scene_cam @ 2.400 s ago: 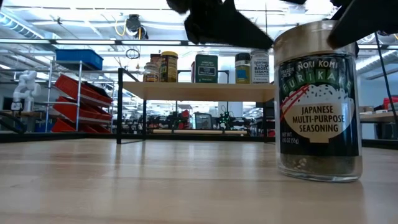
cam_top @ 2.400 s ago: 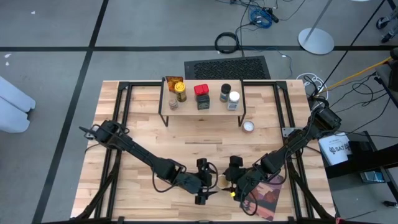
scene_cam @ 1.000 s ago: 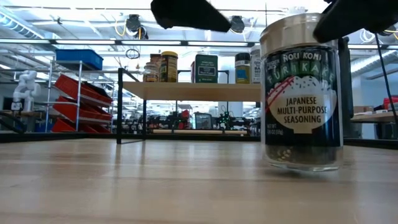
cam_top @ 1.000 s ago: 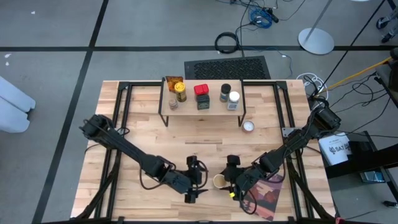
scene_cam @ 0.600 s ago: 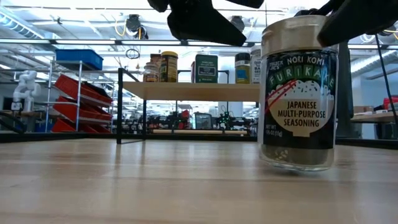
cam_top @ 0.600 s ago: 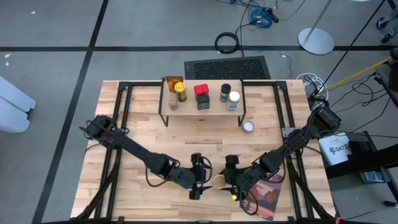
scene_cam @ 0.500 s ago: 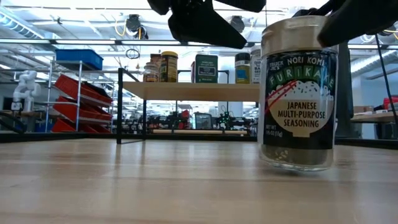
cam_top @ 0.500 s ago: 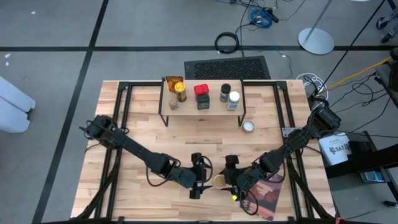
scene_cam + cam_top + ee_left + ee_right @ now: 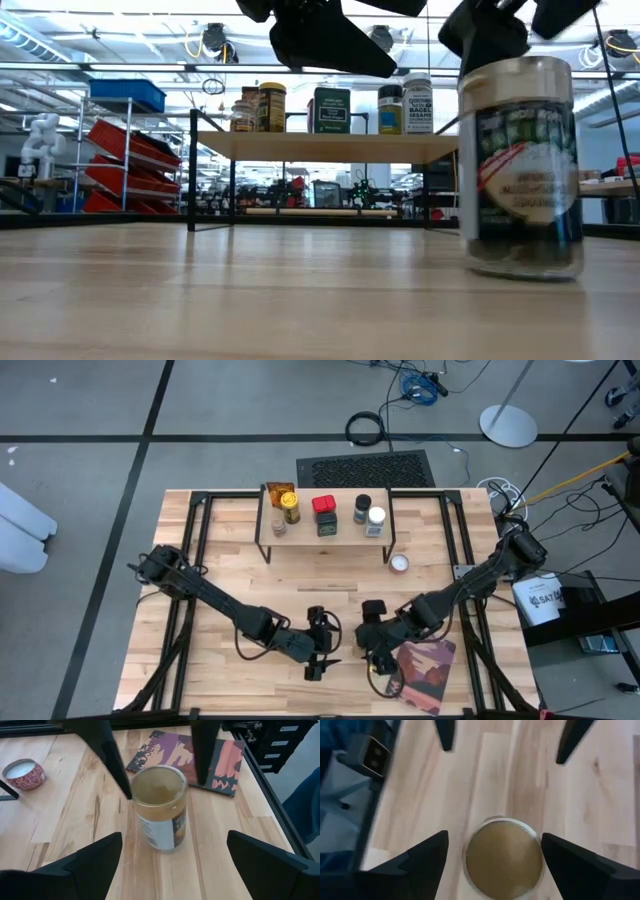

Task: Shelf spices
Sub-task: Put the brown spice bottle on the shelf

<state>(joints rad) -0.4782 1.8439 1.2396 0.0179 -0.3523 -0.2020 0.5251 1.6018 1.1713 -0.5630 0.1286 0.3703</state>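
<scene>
Pale plank bench (image 9: 220,600); workshop racks behind. Jar (image 9: 522,165) upright near front edge, label blurred. Both claws released: right gripper (image 9: 492,837) straddling jar, left gripper (image 9: 172,857) beside. Shelf (image 9: 325,532) at back edge.

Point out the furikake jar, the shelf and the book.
Furikake jar (image 9: 159,807): left wrist view, on its tan lid.
Shelf (image 9: 300,532): high view, on the bare plank beside the jars.
Book (image 9: 425,668): high view, on its cover's middle.
</scene>
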